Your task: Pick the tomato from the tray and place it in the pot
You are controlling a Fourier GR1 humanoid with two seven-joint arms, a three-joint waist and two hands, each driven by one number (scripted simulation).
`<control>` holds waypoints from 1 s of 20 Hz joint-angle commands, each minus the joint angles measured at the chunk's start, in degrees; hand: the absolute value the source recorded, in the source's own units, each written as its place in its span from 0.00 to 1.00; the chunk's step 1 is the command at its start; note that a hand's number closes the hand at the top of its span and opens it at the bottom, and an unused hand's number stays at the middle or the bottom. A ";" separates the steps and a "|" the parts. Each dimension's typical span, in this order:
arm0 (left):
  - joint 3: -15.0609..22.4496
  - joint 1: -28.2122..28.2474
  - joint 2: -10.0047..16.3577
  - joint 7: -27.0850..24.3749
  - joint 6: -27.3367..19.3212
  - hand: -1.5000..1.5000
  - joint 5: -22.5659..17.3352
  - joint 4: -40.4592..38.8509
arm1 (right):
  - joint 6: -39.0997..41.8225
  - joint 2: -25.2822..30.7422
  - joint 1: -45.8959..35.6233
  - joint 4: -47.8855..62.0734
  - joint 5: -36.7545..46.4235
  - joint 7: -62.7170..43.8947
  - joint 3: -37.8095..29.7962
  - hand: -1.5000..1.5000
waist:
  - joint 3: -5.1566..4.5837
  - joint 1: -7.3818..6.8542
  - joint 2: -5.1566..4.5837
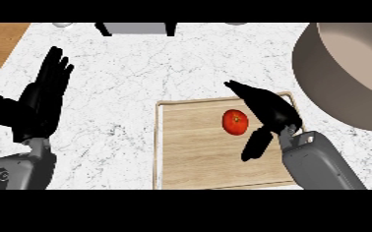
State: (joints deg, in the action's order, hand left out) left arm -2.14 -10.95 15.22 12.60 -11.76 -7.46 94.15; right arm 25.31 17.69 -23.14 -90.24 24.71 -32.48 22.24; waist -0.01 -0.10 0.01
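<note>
A red tomato [234,122] lies on the pale wooden tray [193,152] in the lower middle of the head view. My right hand [269,110] hovers just right of the tomato, fingers stretched out past it and thumb hanging below it, open and not closed on it. The large brownish-grey pot [335,73] fills the right edge, cut off by the frame. At the left edge my left hand [44,96] rests open with fingers pointing up, far from the tray.
The white marble counter [145,73] surrounds the tray. A grey box-like object with black legs [136,28] stands at the back edge. A strip of wood [11,37] shows at the top left corner.
</note>
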 commanded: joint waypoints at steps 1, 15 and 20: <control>-1.79 -4.33 -0.92 -0.08 0.18 0.50 0.89 -4.37 | 1.54 -1.58 3.99 -3.39 2.71 0.61 -0.33 0.00 | 0.01 0.27 0.00; -2.60 -1.66 -3.03 -1.45 2.95 0.50 3.53 -2.95 | -0.35 -7.84 2.16 10.57 13.25 9.20 -4.80 0.00 | 0.01 0.11 0.00; -2.99 -3.07 -3.44 -0.73 2.07 0.50 3.38 -3.43 | -3.52 -6.36 -0.86 16.25 18.75 19.72 0.02 1.00 | 0.02 -0.08 -0.07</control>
State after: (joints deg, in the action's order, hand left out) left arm -5.56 -12.15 12.78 11.66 -8.48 -5.38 91.62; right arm 23.75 12.25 -23.00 -76.29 40.01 -16.87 20.18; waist 0.00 -0.15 -0.03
